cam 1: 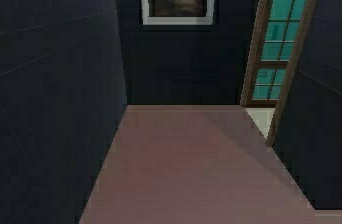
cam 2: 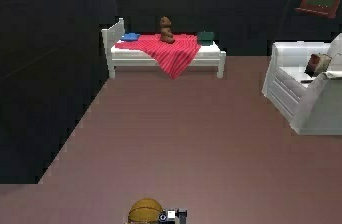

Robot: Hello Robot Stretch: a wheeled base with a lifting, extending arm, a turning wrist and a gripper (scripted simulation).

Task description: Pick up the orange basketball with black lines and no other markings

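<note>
An orange ball with dark lines [cam 2: 145, 212] sits at the arm side view's bottom edge, partly cut off. Right beside it are the white marked squares and a bit of dark body of my gripper [cam 2: 168, 215]. The ball covers the place where the fingers would be, and the gripper holds it. Brown floor lies behind both.
A white bed [cam 2: 164, 58] with a red blanket [cam 2: 172, 52] and a brown figure [cam 2: 165, 27] stands far out against the dark wall. A white armchair [cam 2: 314, 85] is at the right. In the forward view, a narrow corridor ends at a framed picture [cam 1: 179, 10], with a teal-glass door [cam 1: 279, 55] at the right.
</note>
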